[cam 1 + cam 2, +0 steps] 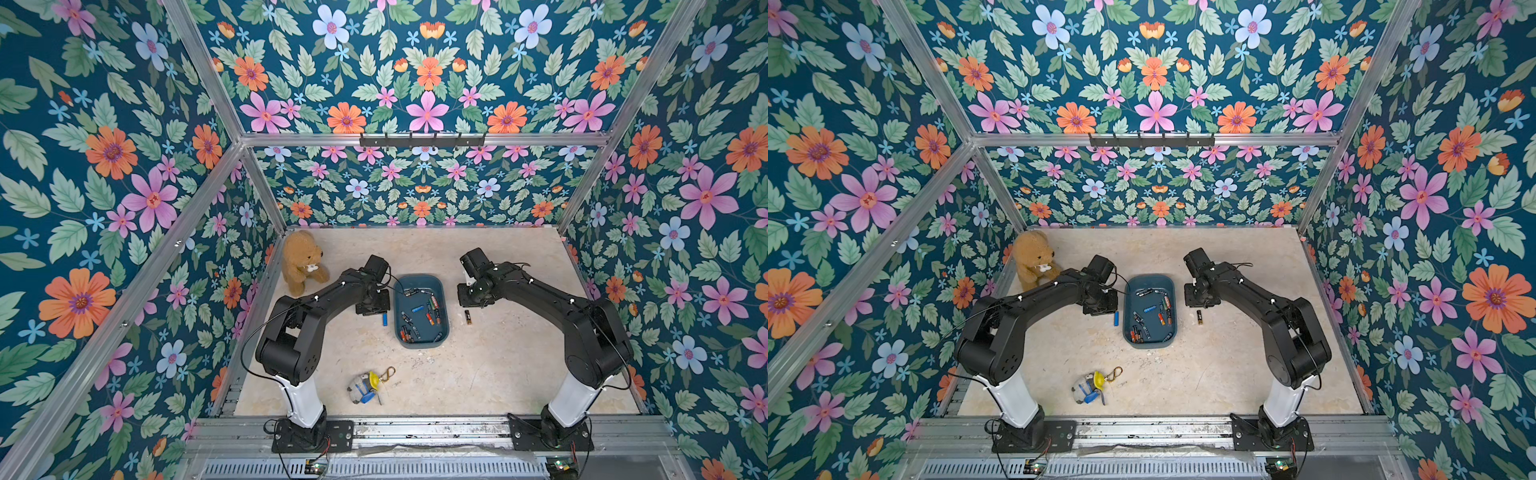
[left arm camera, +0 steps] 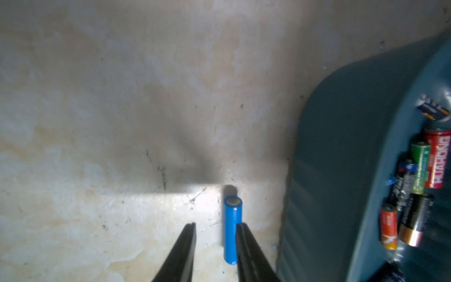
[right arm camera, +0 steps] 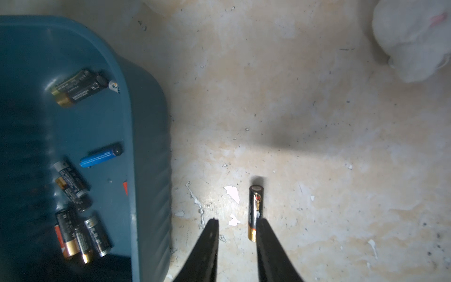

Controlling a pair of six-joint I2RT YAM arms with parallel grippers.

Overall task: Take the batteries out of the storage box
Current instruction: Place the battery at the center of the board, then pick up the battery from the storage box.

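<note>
The storage box (image 1: 419, 276) (image 1: 1150, 277), a dark teal tray, sits mid-table with several batteries (image 1: 430, 309) (image 1: 1163, 309) lying in it. My left gripper (image 2: 216, 224) hangs open just left of the box (image 2: 341, 146). A blue battery (image 2: 230, 229) (image 1: 385, 319) lies on the table between its fingers, against one of them. My right gripper (image 3: 238, 219) is open just right of the box (image 3: 146, 122). A black and gold battery (image 3: 255, 212) (image 1: 468, 317) lies on the table beside one of its fingers. Neither battery is gripped.
A brown teddy bear (image 1: 300, 264) sits at the back left. A small toy with a yellow cap and a key clasp (image 1: 365, 386) lies near the front. Flowered walls enclose the table on three sides.
</note>
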